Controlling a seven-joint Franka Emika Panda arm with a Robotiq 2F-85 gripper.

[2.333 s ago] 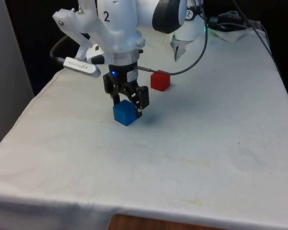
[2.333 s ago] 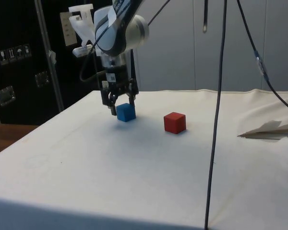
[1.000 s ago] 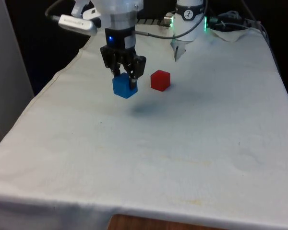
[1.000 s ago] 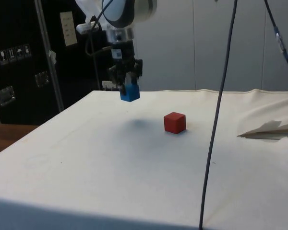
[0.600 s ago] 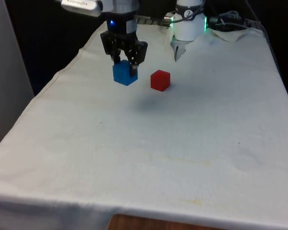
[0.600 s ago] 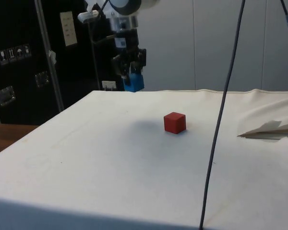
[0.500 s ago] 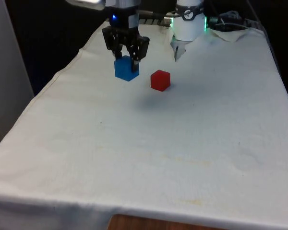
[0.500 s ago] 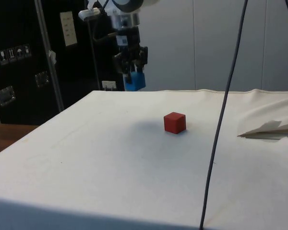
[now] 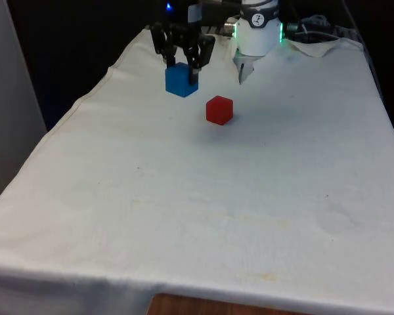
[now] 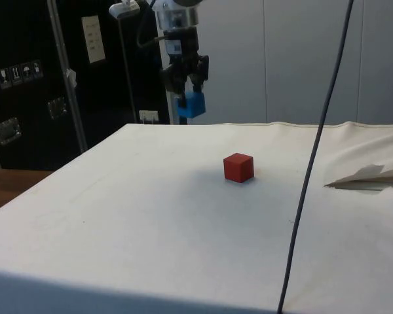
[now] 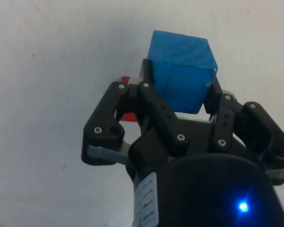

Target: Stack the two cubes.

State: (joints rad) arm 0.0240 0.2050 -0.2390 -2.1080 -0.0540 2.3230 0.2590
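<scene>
Blue cube (image 9: 181, 80) clamped between end effector (image 9: 184, 72) fingers, well above the table (image 9: 249, 197), one vertical edge toward the front camera, up and to the front view's left of red cube (image 9: 219, 109) resting on the cloth.

White cloth (image 9: 203, 197) over the table, black cable (image 10: 311, 176) hanging near the side camera, crumpled cloth (image 10: 370, 175) (far right), dark cabinets (image 10: 26, 78) behind

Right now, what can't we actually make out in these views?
- Red cube: wrist view, mostly hidden behind the end effector; a sliver shows.
- End effector body: front view, cut off by the top edge.
- Blue cube: side view, partly covered by the fingers.
</scene>
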